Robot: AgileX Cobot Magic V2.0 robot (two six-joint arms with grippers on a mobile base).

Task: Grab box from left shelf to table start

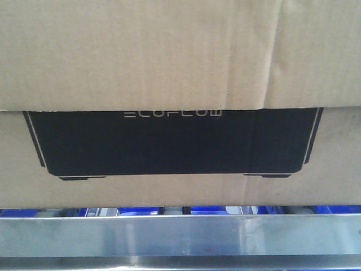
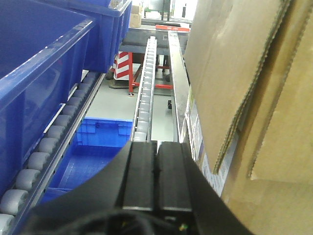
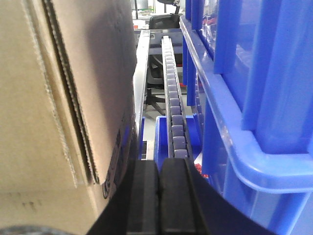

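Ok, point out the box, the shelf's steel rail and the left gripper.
box [image 1: 169,141], front view, on its black printed panel.
steel rail [image 1: 180,234], front view, middle of its front face.
left gripper [image 2: 157,147], left wrist view, between its fingertips.

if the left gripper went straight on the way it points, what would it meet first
Probably the roller track just ahead; the left gripper points down the gap between box and blue bin, depth unclear.

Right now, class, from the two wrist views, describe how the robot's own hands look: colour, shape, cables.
The left hand is matt black: two flat rectangular fingers on a broad curved body, with what looks like a dark cable at its base. The right hand matches: black blocky fingers on a curved black housing. No markings show.
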